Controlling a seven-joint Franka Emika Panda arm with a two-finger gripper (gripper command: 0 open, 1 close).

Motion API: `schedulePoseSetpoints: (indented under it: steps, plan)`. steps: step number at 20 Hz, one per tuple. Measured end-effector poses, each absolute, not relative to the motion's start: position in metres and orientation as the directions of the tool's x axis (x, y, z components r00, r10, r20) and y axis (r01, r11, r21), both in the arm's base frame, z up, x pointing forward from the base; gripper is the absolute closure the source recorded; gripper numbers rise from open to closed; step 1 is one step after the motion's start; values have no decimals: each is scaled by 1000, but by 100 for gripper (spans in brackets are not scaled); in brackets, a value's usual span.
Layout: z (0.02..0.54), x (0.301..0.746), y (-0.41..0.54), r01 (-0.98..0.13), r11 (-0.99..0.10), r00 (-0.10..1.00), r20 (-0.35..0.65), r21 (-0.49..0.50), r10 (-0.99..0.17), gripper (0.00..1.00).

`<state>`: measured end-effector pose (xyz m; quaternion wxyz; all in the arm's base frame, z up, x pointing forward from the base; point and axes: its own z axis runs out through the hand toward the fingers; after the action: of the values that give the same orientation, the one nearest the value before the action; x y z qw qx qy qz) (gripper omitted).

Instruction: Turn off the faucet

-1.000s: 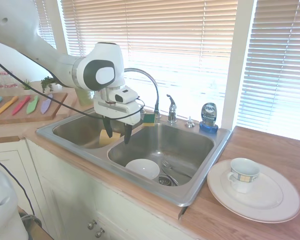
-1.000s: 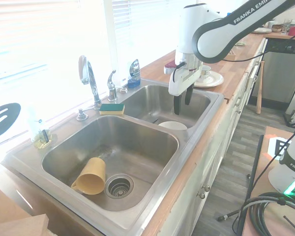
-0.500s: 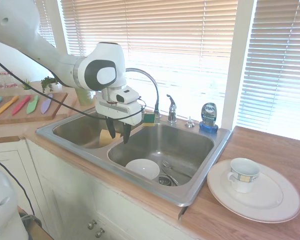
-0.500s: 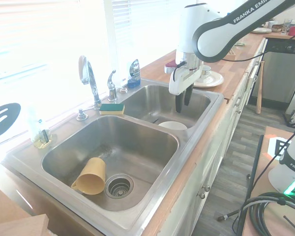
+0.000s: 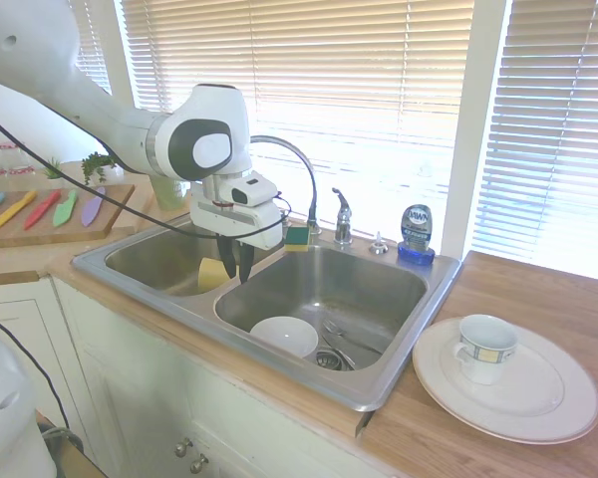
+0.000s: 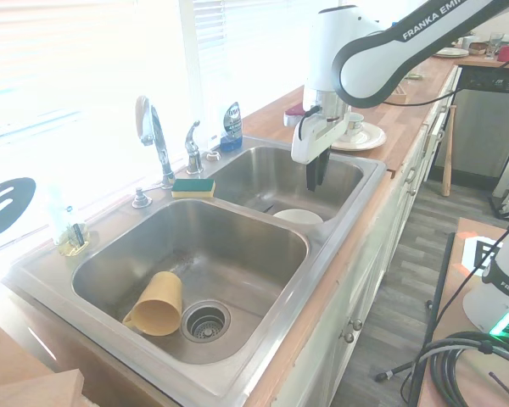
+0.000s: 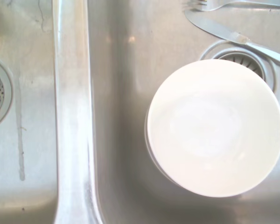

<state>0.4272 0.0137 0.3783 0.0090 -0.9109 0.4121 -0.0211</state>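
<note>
The faucet's arched chrome spout (image 5: 291, 156) (image 6: 150, 127) rises behind the divider of the double sink (image 5: 299, 370), its mouth toward the left basin. Its short post with the small lever handle (image 5: 341, 215) (image 6: 192, 145) stands just to the right of the spout. No water stream is visible. My gripper (image 5: 234, 267) (image 6: 314, 176) hangs pointing straight down over the front of the right basin, near the divider, well in front of the handle. Its fingers are half open with nothing between them.
A white bowl (image 5: 284, 336) (image 7: 214, 127) sits in the right basin beside a knife and fork (image 7: 235, 36). A yellow cup (image 6: 157, 303) lies in the left basin. A sponge (image 6: 192, 187) and a blue dish-soap bottle (image 5: 416, 232) stand on the back rim. A plate (image 5: 538, 418) with a mug sits at right.
The gripper's fingers have closed from open to half open. The arm has shifted only slightly above the sink.
</note>
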Motion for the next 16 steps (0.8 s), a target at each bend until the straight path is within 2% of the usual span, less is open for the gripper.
schedulePoseSetpoints:
  steps: [8,12,16]
  plan:
    - [386,440,17,-742,-667,664,62,-65,-745,100]
    - [395,483,24,-736,-664,650,137,-132,-747,100]
    - [408,538,28,-715,-651,599,259,-254,-758,100]
